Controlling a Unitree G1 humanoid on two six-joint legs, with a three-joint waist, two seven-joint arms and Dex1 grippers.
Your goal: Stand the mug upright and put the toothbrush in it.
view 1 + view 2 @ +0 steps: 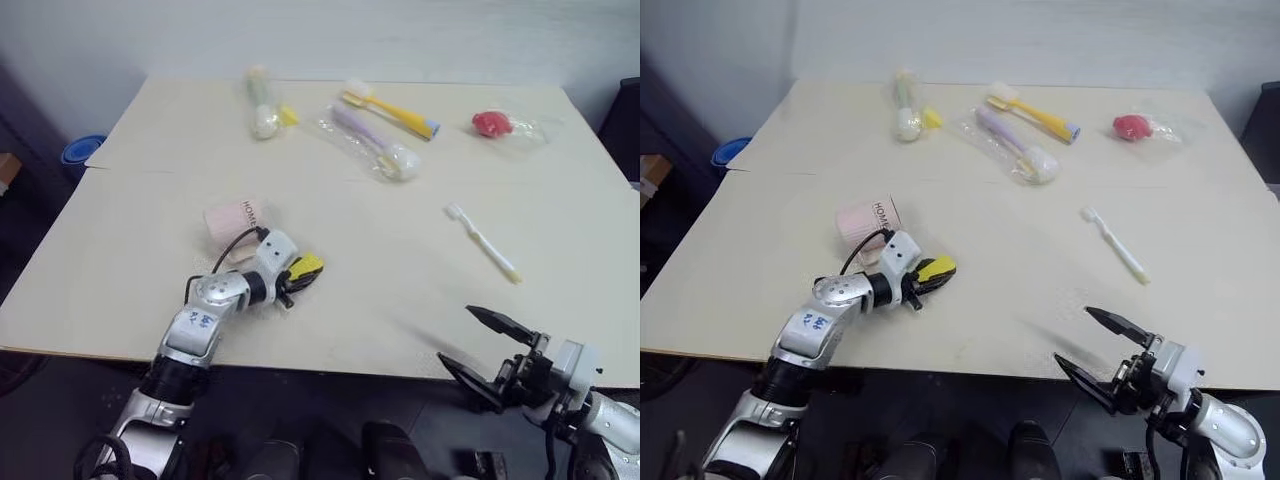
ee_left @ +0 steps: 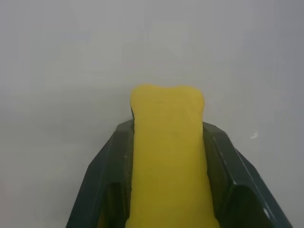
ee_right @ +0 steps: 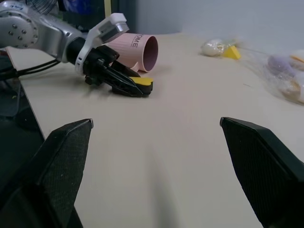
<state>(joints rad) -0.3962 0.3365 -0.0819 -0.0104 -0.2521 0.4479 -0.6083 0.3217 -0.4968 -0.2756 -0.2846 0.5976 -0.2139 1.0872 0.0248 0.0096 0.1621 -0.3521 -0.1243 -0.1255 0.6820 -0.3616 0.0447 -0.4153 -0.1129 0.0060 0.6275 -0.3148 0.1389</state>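
Left eye view first: we see the mug (image 1: 233, 220) lying on its side near the middle-left of the table (image 1: 120, 290), well in from every edge, "HOME" side up and its mouth turned toward the robot's right. Our left gripper (image 1: 303, 268) sits just on the near-right side of the mug, fingers pinching a small yellow piece (image 1: 306, 265). The toothbrush (image 1: 483, 242) lies well to the right of the mug with lots of bare tabletop between them; its long axis runs diagonally, bristle head at the far-left end, handle end toward the near right. Far beyond the mug are a wrapped purple toothbrush (image 1: 368, 143), a yellow toothbrush (image 1: 392, 109) and a red wrapped item (image 1: 492, 124). Our right gripper (image 1: 485, 350) hangs at the table's near edge, far right of the mug, fingers spread wide and holding nothing.

Right eye view gives us the same layout.

Left wrist view: the yellow piece fills the gap between the two dark fingers (image 2: 102, 183), over pale tabletop.

Right wrist view: between the widely spread fingers (image 3: 57, 161) we see open table, then the mug's open mouth facing this camera, with the left gripper just in front of it.
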